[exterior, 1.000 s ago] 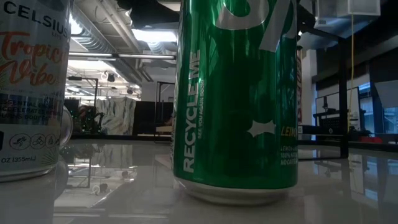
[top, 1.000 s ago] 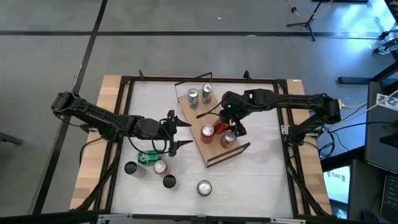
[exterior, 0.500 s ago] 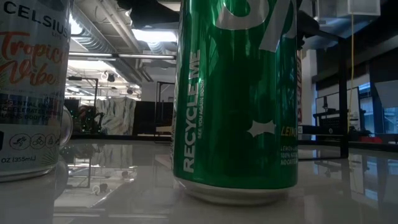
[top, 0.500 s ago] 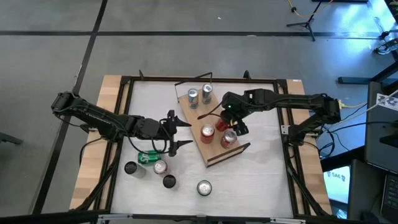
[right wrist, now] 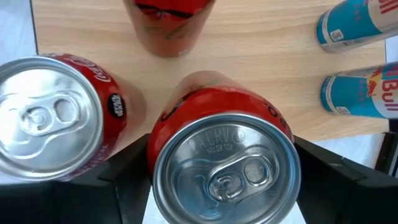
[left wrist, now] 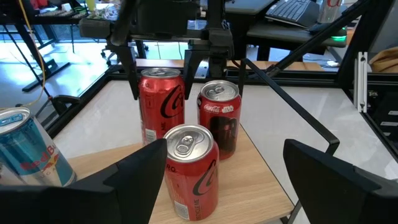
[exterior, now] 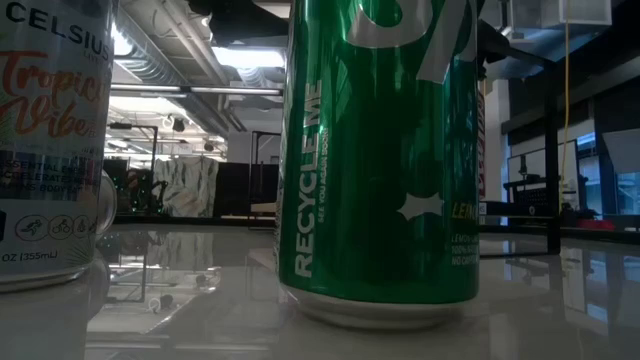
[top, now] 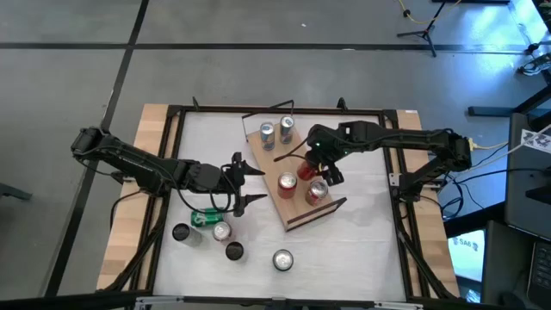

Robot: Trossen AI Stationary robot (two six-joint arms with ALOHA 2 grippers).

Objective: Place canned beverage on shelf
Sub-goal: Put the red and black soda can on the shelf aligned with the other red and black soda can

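Observation:
The shelf (top: 297, 200) is a light-wood board lying slantwise on the table. Two blue-and-silver cans (top: 275, 131) stand at its far end and two red cans (top: 287, 183) (top: 317, 191) nearer. My right gripper (top: 310, 175) hangs over the board, shut on a third red can (right wrist: 224, 155), which the left wrist view shows standing behind the others (left wrist: 160, 102). My left gripper (top: 245, 185) hovers open left of the shelf, pointing at it, with nothing between its fingers (left wrist: 143, 180). My right gripper pinches the red can's side wall (right wrist: 163, 124) just below the top rim, one finger (right wrist: 127, 177) on each side. The fingers come steeply from above. The can is upright with its base down at the board; another can hides whether it rests there.
Several loose cans (top: 222, 231) stand on the white table near its front left, one green can (top: 205, 218) among them. The low view is filled by a green can (exterior: 380, 160) and a white can (exterior: 50, 140). A black wire frame (top: 267, 110) rises at the shelf's far end.

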